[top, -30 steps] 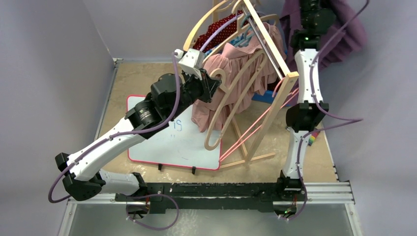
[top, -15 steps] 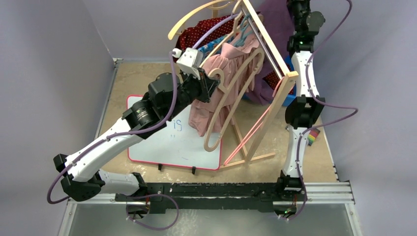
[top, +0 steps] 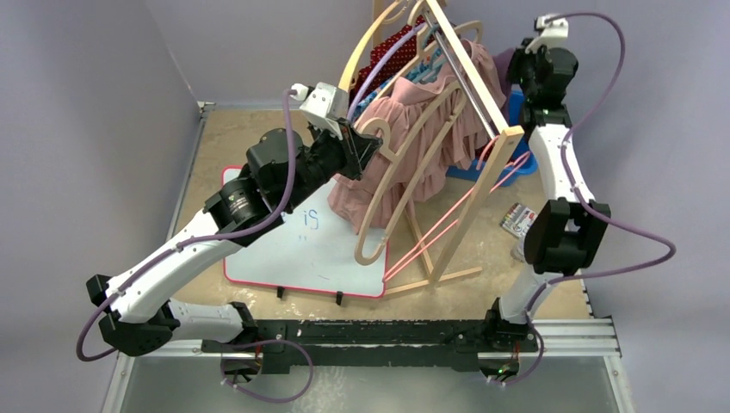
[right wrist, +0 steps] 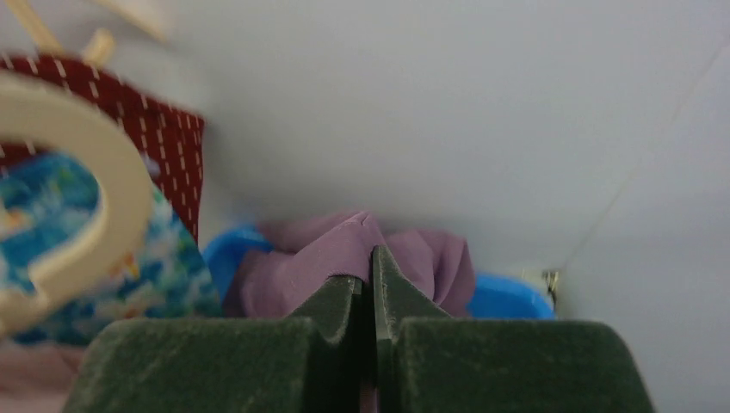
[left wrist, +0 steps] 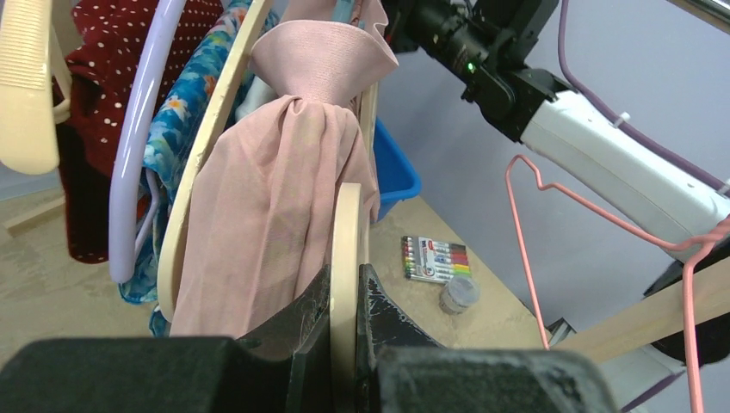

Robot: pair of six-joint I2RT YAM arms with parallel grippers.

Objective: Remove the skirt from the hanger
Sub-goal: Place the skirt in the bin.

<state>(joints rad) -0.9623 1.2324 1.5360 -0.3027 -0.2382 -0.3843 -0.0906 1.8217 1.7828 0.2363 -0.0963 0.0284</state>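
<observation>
While the left end effector [left wrist: 346,284] was clamped tight on the hook of a wooden hanger [left wrist: 347,228], a pink garment [left wrist: 275,189] hung just behind it on the rack [top: 476,76]. Farther back, the right end effector [right wrist: 372,267] was pinched on a fold of the purple skirt [right wrist: 301,258], which lay bunched over the blue bin [right wrist: 508,297].

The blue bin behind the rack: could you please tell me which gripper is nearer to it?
Right. The right gripper sits right at the blue bin, pinching the purple skirt; the left gripper clamps a wooden hanger across the rack.
</observation>
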